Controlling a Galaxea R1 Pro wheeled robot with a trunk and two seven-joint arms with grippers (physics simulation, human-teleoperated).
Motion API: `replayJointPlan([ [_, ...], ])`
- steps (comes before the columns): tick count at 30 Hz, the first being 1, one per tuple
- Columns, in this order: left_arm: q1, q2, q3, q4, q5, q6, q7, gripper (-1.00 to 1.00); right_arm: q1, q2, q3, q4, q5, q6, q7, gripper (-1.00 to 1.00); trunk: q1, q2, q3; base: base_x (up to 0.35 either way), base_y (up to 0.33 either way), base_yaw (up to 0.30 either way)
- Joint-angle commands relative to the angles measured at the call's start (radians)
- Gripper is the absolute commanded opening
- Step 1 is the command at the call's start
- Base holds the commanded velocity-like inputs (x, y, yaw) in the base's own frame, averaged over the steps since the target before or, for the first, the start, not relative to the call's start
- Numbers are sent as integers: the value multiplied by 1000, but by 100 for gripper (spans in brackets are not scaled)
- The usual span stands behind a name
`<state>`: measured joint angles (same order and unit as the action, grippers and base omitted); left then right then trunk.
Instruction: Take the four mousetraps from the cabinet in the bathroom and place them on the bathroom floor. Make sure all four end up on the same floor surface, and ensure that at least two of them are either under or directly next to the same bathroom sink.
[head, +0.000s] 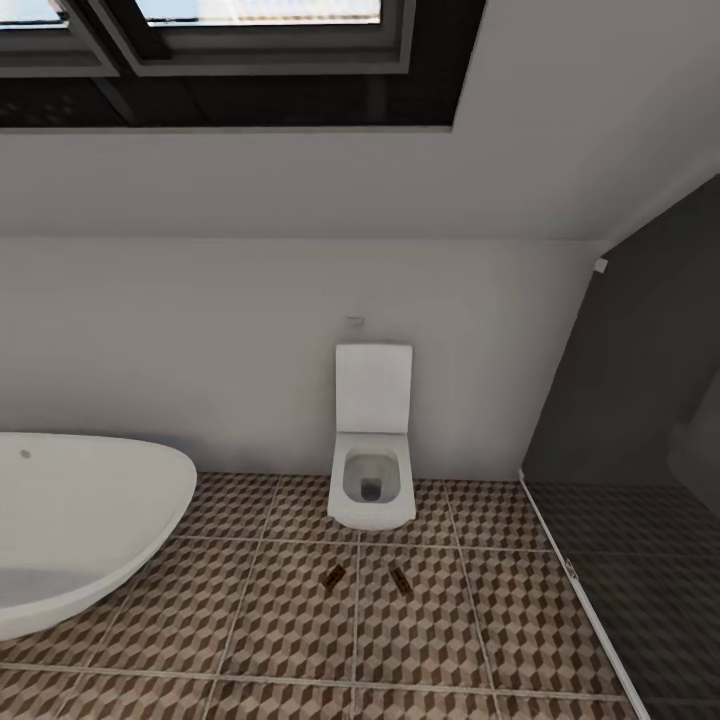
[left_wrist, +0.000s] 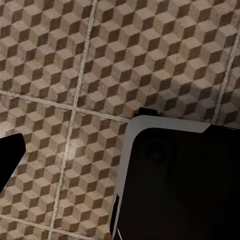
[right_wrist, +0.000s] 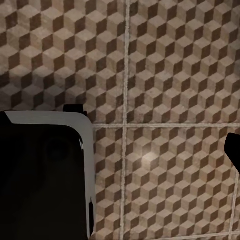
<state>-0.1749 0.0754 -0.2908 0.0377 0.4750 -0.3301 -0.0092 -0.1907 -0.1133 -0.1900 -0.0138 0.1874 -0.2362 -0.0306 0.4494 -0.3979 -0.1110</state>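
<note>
The head view faces a white toilet (head: 372, 455) set against a pale wall, lid raised. This toilet serves as the reference landmark.

Mousetraps: two small brown boards lie flat on the bathroom floor (head: 290, 620) just in front of the toilet bowl. One mousetrap (head: 335, 575) sits in front of the bowl toward the bathtub side; the second mousetrap (head: 400, 580) sits in front of the bowl toward the dark panel side. The two are near each other but apart, separated by a grout line. Their wire parts are too small to resolve.

Surroundings: a white oval bathtub (head: 80, 530) stands to one side of the toilet, cut off by the picture edge. On the other side of the toilet a dark panel (head: 640, 400) rises from the floor, with a thin pale strip along its base. A dark-framed window (head: 240, 60) sits above the toilet in the sloped ceiling, cropped at the top edge.

Wrist views: each looks down on cube-patterned tiles. A black body with a pale grey rim (left_wrist: 175, 185) covers part of the left wrist view; a like body (right_wrist: 45, 175) covers part of the right wrist view. A dark sliver shows at the edge of each picture, cut off. Both grippers appear open.
</note>
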Motion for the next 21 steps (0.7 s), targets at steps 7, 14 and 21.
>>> replayJointPlan([
  [7,-2,-1,-9,3,7,-6,-1,100,-1,0,-7,1,10,-3,-3,100,1,-2,-2,0,0,0],
  [14,-1,-1,-9,3,7,-5,-1,100,-1,0,-8,1,10,-4,-3,100,1,-2,-2,0,0,0],
  [21,-2,-1,-9,4,7,-4,-2,100,-1,0,-8,1,10,-3,-3,100,1,-2,-2,0,0,0],
])
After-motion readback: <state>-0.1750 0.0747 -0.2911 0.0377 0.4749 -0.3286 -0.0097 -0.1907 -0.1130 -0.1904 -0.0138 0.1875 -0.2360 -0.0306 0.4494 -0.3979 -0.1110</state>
